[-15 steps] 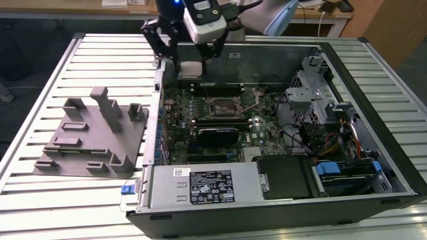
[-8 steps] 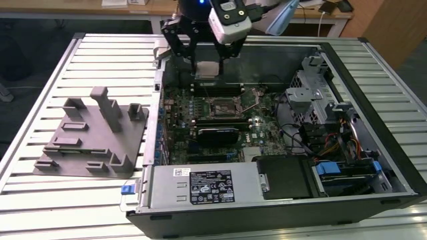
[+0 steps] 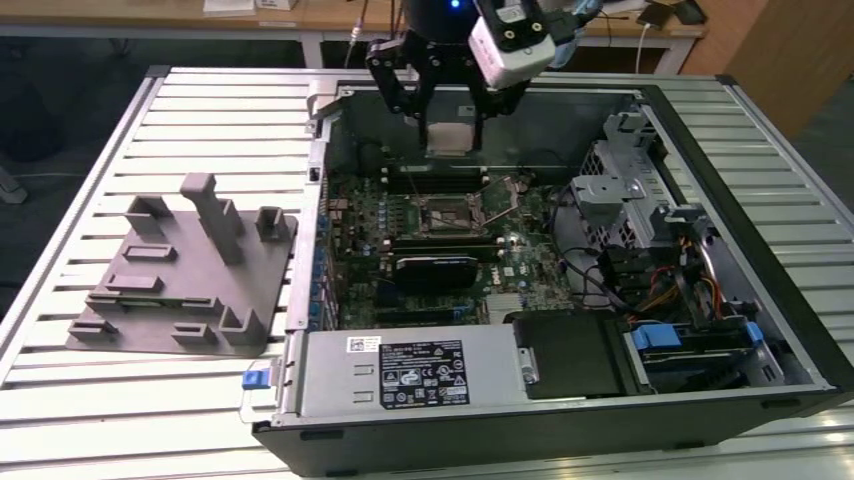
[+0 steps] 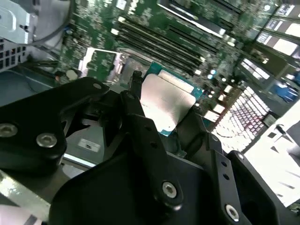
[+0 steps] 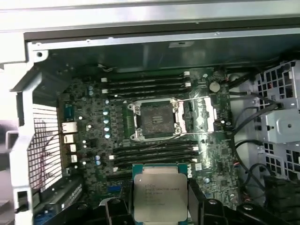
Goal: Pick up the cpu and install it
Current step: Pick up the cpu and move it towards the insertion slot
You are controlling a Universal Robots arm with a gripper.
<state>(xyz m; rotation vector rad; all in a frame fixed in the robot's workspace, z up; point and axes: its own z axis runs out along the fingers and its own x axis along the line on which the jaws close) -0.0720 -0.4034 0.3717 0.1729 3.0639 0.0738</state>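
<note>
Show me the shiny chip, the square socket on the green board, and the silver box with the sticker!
cpu (image 5: 159, 192), first wrist view: middle of its silver top.
socket (image 5: 154, 119), first wrist view: its dark centre.
power supply box (image 3: 327, 375), exterior view: bare silver top beside the label.

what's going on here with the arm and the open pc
The robot arm's claw holds the cpu by its edges, up over the open computer case. The motherboard socket is empty with its cover plate flipped open, so the cpu is picked up but not yet installed.
</note>
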